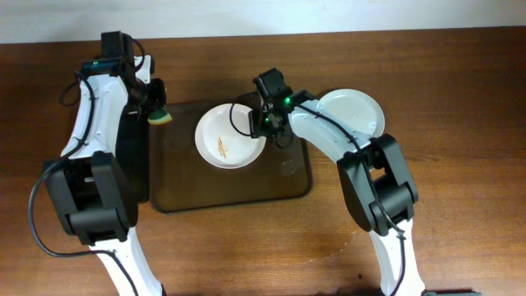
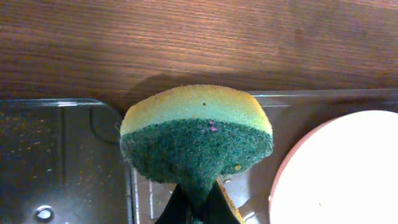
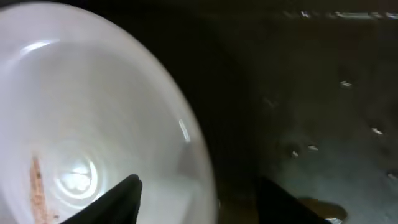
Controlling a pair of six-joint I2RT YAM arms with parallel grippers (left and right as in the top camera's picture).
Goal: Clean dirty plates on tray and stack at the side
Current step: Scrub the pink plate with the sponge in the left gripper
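Spanning the whole overhead view, brown wooden table [image 1: 460, 66]. Tray [image 1: 230, 189] lies mid-table between the two arms, long side left to right, smoky and see-through, with small specks on its floor. Two white plates in sight. Smeared plate [image 1: 215, 125] sits inside the tray, in the upper middle part, nearer the far rim than the near one. Plain plate [image 1: 353, 107] rests on the bare table beyond the tray's upper right corner, well apart from the smeared one and partly covered by the right arm; no mark shows on the part in sight. Right gripper [image 1: 268, 123] is low at the right edge of the smeared plate; in the right wrist view its fingers [image 3: 124, 199] stand spread apart, one over the plate's inner surface and the other over the dark tray floor, the rim lying between them, not pinched. Left gripper [image 1: 158, 108] hangs over the tray's upper left corner, clamped on a sponge [image 1: 160, 117], green scouring face above, yellow foam below, squeezed at its upper end. Smear [image 1: 222, 146]: thin orange-brown streak near the plate's centre.
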